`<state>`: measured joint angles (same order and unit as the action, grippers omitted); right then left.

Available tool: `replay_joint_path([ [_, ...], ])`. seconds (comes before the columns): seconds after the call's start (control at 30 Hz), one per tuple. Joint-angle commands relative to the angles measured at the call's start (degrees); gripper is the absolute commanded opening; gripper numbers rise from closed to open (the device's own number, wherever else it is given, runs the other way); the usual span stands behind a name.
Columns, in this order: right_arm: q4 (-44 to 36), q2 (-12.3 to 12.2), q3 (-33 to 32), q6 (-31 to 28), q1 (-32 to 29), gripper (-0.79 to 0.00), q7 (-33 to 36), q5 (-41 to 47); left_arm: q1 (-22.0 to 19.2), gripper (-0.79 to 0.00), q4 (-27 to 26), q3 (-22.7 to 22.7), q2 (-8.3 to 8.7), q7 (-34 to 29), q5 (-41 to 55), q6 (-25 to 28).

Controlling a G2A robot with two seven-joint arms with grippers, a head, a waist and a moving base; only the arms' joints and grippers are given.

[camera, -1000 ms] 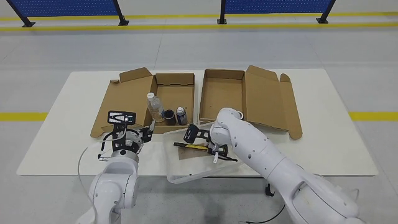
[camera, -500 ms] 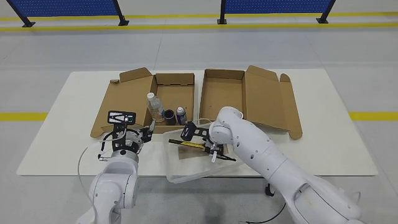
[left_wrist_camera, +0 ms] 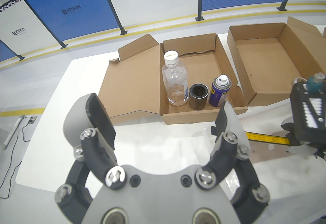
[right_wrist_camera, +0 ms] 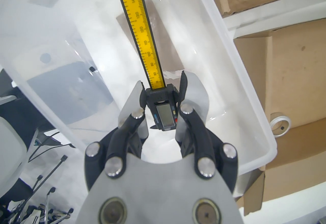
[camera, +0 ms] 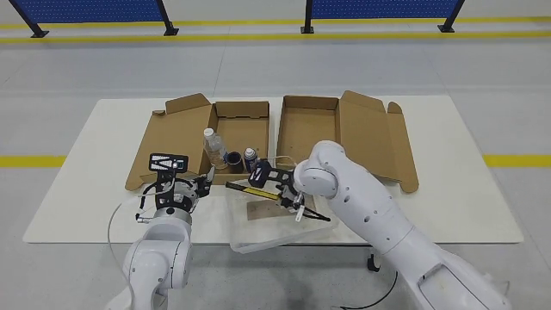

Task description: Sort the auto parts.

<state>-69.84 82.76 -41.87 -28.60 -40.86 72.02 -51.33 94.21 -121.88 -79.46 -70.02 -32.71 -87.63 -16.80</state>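
My right gripper (right_wrist_camera: 163,92) is shut on the black body of a digital caliper (right_wrist_camera: 164,114), whose yellow scale (right_wrist_camera: 137,23) sticks out ahead over a clear plastic bin (right_wrist_camera: 229,49). In the top view the caliper (camera: 250,189) hangs above the bin (camera: 258,243), just in front of the left cardboard box (camera: 258,114). That box holds a clear bottle (left_wrist_camera: 174,82), a black cylinder (left_wrist_camera: 198,96) and a spray can (left_wrist_camera: 220,91). My left gripper (left_wrist_camera: 163,113) stands open over the white table (camera: 103,189), left of the bin, holding nothing.
A second open cardboard box (camera: 307,133) with its lid flap (camera: 370,142) folded out stands to the right of the first. A brown card (camera: 263,210) lies on the bin's floor. The left box's lid (camera: 168,138) lies flat to its left.
My right gripper has lifted the caliper out of the bin and carried it back and left, toward the boxes. The left arm has not moved.
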Motion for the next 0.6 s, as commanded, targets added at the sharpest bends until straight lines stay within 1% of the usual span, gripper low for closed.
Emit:
replay_joint_path([
  [0.0,-2.6,-0.7,-1.9,0.3,-1.4,-0.785,-0.2,0.9,0.0,0.000,0.0,0.0,0.00,0.0,0.0,0.0],
  [0.2,-9.7,-2.9,-8.4,1.7,-6.4,-0.785,-2.2,4.8,0.0,0.000,0.0,0.0,0.00,0.0,0.0,0.0],
  [0.3,-12.7,-3.9,-12.1,2.5,-9.2,-0.785,-4.1,8.1,0.0,0.000,0.0,0.0,0.00,0.0,0.0,0.0],
  [0.43,-15.4,-5.0,-16.5,3.1,-12.6,-0.785,-6.1,12.3,0.0,0.000,0.0,0.0,0.00,0.0,0.0,0.0],
  [0.57,-16.5,-5.7,-19.1,3.5,-14.9,-0.785,-7.6,15.8,0.0,0.000,0.0,0.0,0.00,0.0,0.0,0.0],
])
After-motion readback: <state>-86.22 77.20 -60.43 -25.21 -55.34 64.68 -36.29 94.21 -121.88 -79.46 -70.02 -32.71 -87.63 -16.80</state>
